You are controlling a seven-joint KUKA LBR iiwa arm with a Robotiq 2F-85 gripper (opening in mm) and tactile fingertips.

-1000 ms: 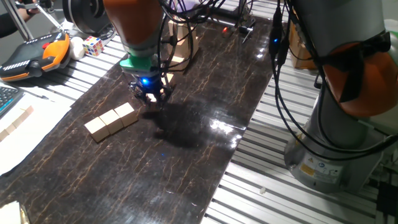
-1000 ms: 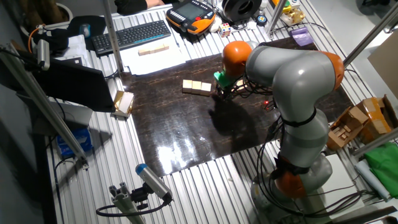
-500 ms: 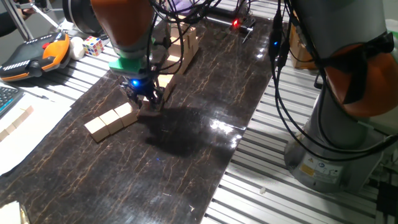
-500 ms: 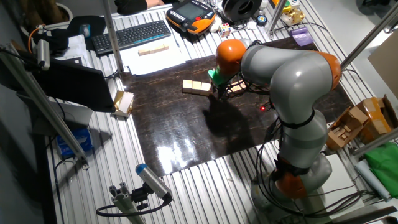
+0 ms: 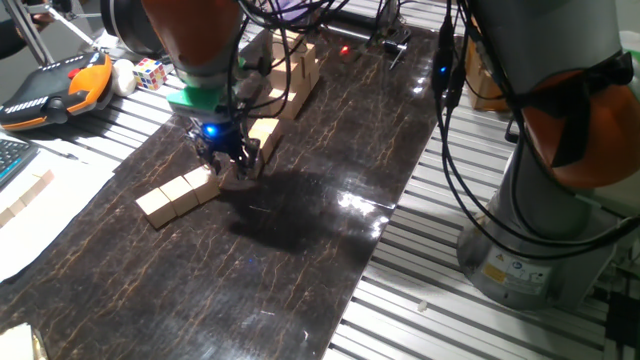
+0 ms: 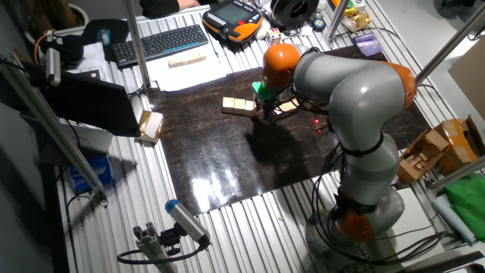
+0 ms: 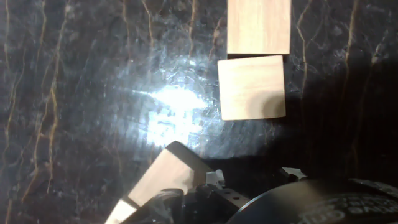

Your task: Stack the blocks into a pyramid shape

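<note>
The two-finger gripper [image 5: 232,162] has let go of one small light tan wooden cube [image 7: 163,175] between its part-open fingers; the hand view is showing the cube's pale edge tilted at the bottom of the picture, resting just in front of the camera. The gripper is hanging low over the dark marbled table top [image 5: 330,210], right at the near end of a row of three matching tan cubes [image 5: 180,192] lying flat and touching one another. From the hand view, two of those cubes [image 7: 252,87] are lying edge to edge just ahead of the released one, slightly to its right.

Judging by this, the base layer is laid and the second layer is not yet started: no cube is yet sitting on top of the row. The next move is calling for moving the empty gripper clear of the cubes without pushing them apart.

More tan wooden cubes [image 5: 298,72] are waiting in a group farther back on the table, behind the arm. No container is showing anywhere on the table; the cubes are all resting directly on the dark surface.
</note>
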